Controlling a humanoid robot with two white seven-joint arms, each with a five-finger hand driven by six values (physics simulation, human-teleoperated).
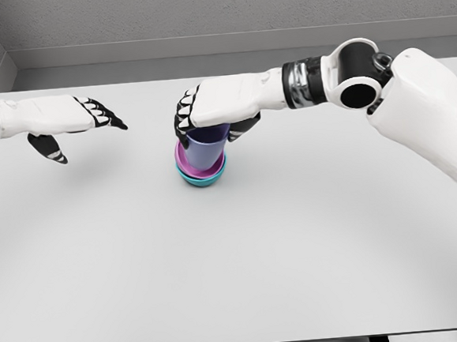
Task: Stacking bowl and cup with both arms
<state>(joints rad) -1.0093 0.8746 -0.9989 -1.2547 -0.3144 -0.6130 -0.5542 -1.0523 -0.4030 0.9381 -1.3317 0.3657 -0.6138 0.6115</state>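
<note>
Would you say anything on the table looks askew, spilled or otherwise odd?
Only one thing: the purple cup leans to one side inside the stacked bowls rather than sitting upright, with the right robot hand gripping it. Nothing is spilled or damaged.

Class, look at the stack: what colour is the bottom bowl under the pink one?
Teal: the bottom bowl shows best in the head view, beneath the pink bowl.

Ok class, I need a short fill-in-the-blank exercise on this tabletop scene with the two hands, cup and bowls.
1. The right hand grips the blue-violet ____ from above.
2. The cup sits inside the purple bowl, which rests in the ____ bowl.
3. The left hand holds ____, its fingers spread.
4. The stack stands on a white ____.

Missing words: cup; teal; nothing; table
</note>
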